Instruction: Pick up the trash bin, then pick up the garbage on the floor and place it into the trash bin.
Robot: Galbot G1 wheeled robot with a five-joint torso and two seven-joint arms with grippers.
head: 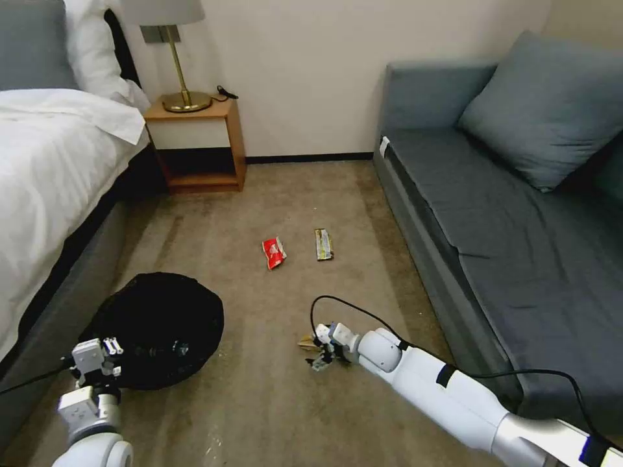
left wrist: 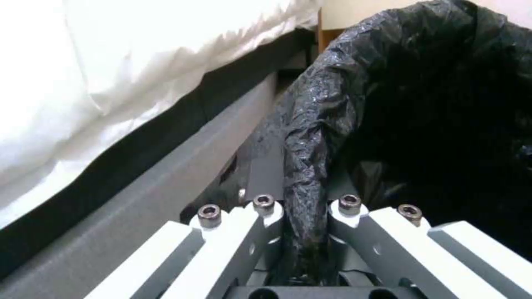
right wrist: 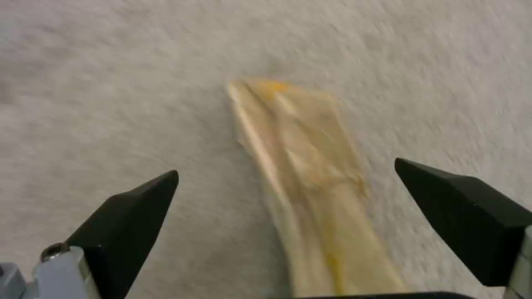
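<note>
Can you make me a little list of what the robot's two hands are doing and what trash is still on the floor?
left gripper: shut on the black bag rim of the trash bin, beside the bed
right gripper: open, low over the carpet, fingers either side of the brown paper
red snack packet: on the carpet, untouched
yellow-green wrapper: on the carpet beside the red packet
sofa: on the robot's right

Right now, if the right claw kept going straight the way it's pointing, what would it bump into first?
Most likely the crumpled brown paper lying on the carpet. The right claw is open, one finger on each side of the paper. How far above it the claw hangs is unclear.
</note>
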